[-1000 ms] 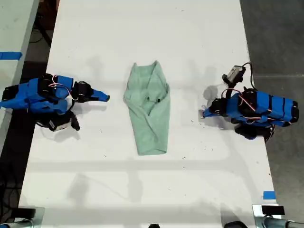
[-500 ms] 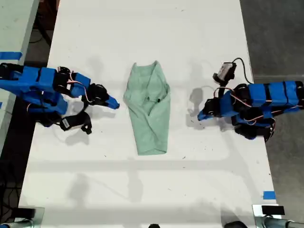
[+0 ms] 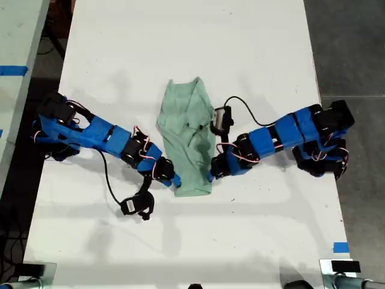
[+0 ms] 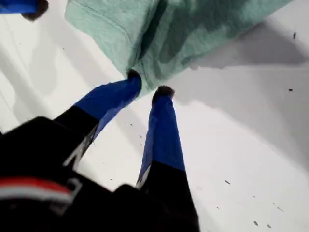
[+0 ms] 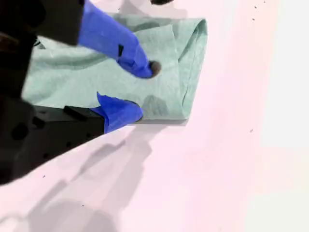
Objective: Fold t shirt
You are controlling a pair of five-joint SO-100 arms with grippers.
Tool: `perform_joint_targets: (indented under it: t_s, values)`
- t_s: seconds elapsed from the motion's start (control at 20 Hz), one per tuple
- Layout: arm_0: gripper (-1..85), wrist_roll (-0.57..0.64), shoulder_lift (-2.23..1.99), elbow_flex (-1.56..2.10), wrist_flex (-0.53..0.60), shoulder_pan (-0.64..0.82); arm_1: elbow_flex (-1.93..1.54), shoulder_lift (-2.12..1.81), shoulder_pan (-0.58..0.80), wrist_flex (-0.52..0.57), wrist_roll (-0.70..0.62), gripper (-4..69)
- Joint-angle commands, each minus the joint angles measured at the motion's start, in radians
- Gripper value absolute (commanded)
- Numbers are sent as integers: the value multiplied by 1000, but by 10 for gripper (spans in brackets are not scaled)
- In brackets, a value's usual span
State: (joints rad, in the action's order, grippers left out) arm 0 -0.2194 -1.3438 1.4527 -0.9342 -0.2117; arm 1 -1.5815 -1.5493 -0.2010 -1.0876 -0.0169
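One t shirt (image 3: 188, 138), pale mint and wrinkled, lies folded into a long strip mid-table (image 3: 180, 241). From the exterior view's left, my first gripper (image 3: 173, 180) reaches its near corner, fingers slightly parted at the cloth edge. From the right, my second gripper (image 3: 212, 174) straddles the opposite edge, fingers apart. Two arms, one garment.
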Motion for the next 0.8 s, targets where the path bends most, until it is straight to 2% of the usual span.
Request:
perform_joint_targets:
  t_s: [0.0, 0.15, 0.25, 0.3, 0.35, 0.4, 0.75]
  values:
    - [221, -12, 40, -117, -48, 5, 94, 14, -15, 9, -21, 149]
    - [235, -18, 176, -238, -121, 25, 95, 23, -15, 17, -21, 153]
    - [211, -43, 244, -290, -156, 26, 95, 23, -15, 17, -25, 150]
    - [180, -49, 259, -291, -156, 26, 95, 25, -15, 17, -29, 149]
    - [59, -57, 273, -291, -158, 29, 95, 28, -15, 15, -31, 149]
    - [-1, -54, 288, -296, -160, 32, 97, 34, -15, 17, -35, 147]
    - [-2, -40, 304, -333, -170, 37, 195, 215, -6, 78, -51, 151]
